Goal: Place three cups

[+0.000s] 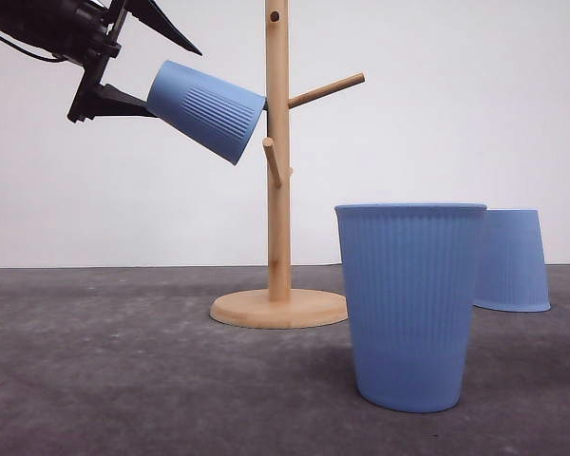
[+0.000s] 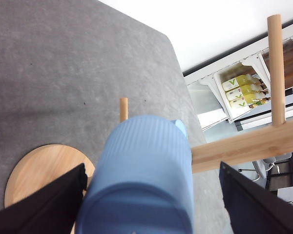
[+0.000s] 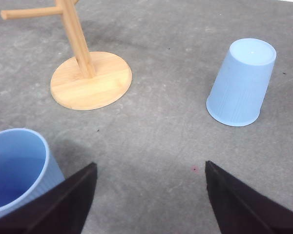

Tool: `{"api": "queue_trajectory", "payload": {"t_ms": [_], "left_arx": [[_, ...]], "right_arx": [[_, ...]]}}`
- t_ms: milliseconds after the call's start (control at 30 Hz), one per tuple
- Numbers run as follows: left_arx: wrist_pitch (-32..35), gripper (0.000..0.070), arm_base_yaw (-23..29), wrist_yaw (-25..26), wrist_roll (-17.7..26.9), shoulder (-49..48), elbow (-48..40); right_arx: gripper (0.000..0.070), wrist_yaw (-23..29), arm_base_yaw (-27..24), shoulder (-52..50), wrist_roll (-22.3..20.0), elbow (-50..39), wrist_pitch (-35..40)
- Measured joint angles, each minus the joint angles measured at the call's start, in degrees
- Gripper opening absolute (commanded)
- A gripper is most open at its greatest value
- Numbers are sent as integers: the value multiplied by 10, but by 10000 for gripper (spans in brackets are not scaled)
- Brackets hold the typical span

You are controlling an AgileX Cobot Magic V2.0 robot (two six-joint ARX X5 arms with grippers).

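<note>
Left end effector [image 1: 123, 90]: raised at upper left in the front view, its dark fingers [image 2: 44, 204] open on either side of the base end of a light-blue ribbed cup.
Raised cup [image 1: 207, 109]: in the air, tilted; its long axis slopes down toward the stand, the open mouth pointing down and to the right, the flat base up against the end effector. The rim sits right at the post, just above a short peg.
Wooden cup stand [image 1: 278, 152]: upright post on a round base [image 1: 279, 309], with angled pegs; one long peg [image 1: 328, 90] rises to the right, one short peg [image 1: 272, 160] points toward the camera.
Upright cup [image 1: 410, 304]: standing on the dark grey surface [image 1: 123, 380], nearest the camera, mouth up, long axis vertical, right of the stand's base.
Inverted cup [image 1: 513, 258]: farther back and right, mouth down on the surface, base up, well apart from the stand.
Right end effector [image 3: 149, 200]: fingers spread apart over bare surface, the upright cup beside one finger, nothing between them.
</note>
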Motion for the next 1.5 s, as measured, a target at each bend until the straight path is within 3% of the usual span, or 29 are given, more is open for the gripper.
{"api": "queue_trajectory", "payload": {"t_ms": [167, 633, 800, 900, 1100, 1300, 1500], "left_arx": [[-17, 527, 9, 4, 17, 0, 0], [-154, 513, 65, 0, 142, -60, 0], [-233, 509, 71, -78, 209, -113, -1], [-225, 501, 71, -123, 236, -155, -30], [-160, 463, 70, -199, 249, -260, -132], [-82, 464, 70, -220, 247, -366, -289], [-50, 464, 69, -227, 242, -457, -415]], "right_arx": [[446, 0, 0, 0, 0, 0, 0], [446, 0, 0, 0, 0, 0, 0], [446, 5, 0, 0, 0, 0, 0], [446, 13, 0, 0, 0, 0, 0], [446, 13, 0, 0, 0, 0, -1], [446, 13, 0, 0, 3, 0, -2], [446, 13, 0, 0, 16, 0, -3]]}}
